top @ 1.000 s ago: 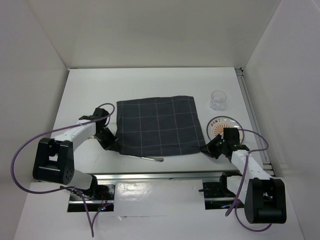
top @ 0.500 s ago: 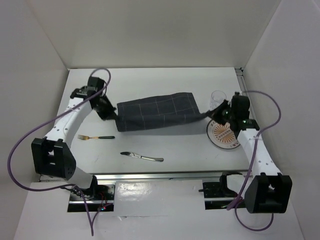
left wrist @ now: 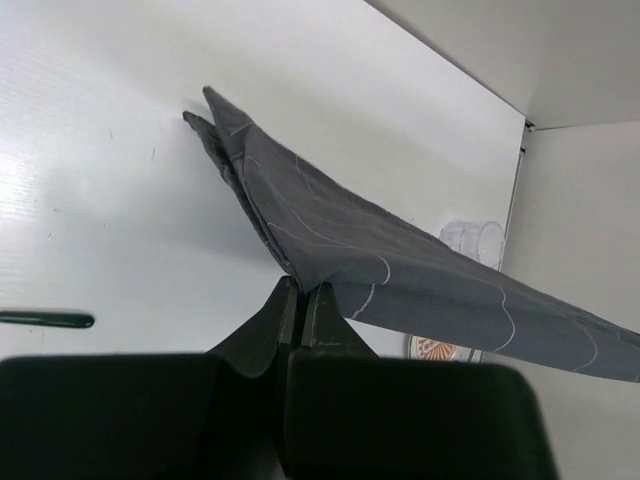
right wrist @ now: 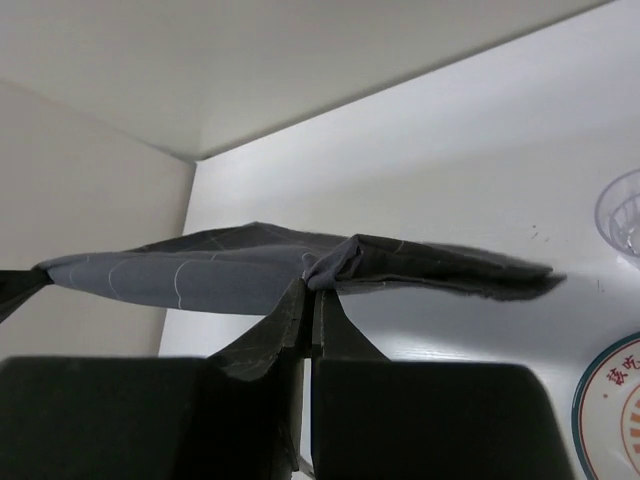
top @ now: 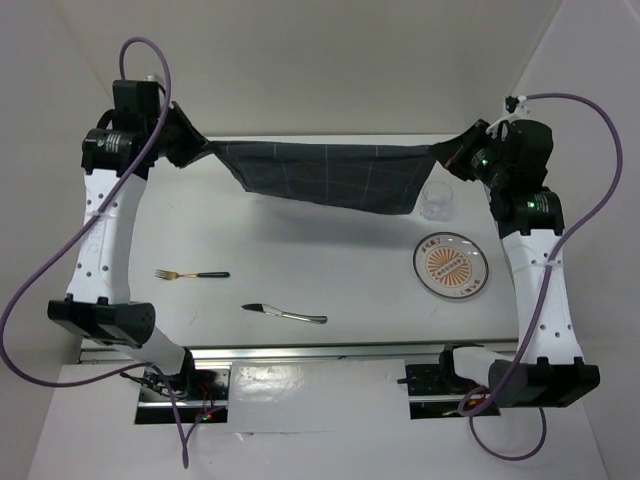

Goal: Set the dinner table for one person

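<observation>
A dark grey cloth with pale grid lines (top: pixel 330 176) hangs stretched in the air above the far part of the white dinner table (top: pixel 300 240). My left gripper (top: pixel 200 150) is shut on its left corner, seen also in the left wrist view (left wrist: pixel 300 285). My right gripper (top: pixel 447 157) is shut on its right corner, seen also in the right wrist view (right wrist: pixel 312 285). An orange-patterned plate (top: pixel 451 266) lies at the right, a clear glass (top: pixel 436 200) behind it. A fork (top: pixel 190 274) and a knife (top: pixel 284 315) lie at the near left.
White walls close in the table on the left, back and right. A metal rail (top: pixel 505 230) runs along the table's right edge. The arm bases (top: pixel 320 385) stand at the near edge.
Both grippers rose and moved to the far side with the cloth, lifting it off the table and stretching it out in the air. The fork and knife came fully into view.
</observation>
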`<action>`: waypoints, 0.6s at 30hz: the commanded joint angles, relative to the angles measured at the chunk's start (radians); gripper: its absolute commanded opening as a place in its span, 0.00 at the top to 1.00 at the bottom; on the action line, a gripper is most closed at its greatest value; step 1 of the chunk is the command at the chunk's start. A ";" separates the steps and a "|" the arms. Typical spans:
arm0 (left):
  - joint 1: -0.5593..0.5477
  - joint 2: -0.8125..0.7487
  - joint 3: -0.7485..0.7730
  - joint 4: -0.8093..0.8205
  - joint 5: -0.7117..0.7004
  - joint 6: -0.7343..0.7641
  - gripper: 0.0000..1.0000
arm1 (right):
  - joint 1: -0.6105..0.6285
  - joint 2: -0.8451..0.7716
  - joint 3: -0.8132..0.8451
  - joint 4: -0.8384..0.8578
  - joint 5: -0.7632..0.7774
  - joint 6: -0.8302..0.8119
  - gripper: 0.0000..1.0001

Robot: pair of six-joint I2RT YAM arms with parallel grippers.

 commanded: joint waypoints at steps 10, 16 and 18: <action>0.044 -0.133 0.000 0.051 -0.049 0.051 1.00 | -0.007 0.004 0.205 -0.102 0.024 -0.077 1.00; 0.044 -0.009 0.062 0.094 -0.018 0.083 1.00 | -0.007 0.128 0.259 0.027 -0.013 -0.077 1.00; 0.044 0.028 0.106 0.105 -0.009 0.092 1.00 | -0.007 0.197 0.299 0.058 -0.036 -0.077 1.00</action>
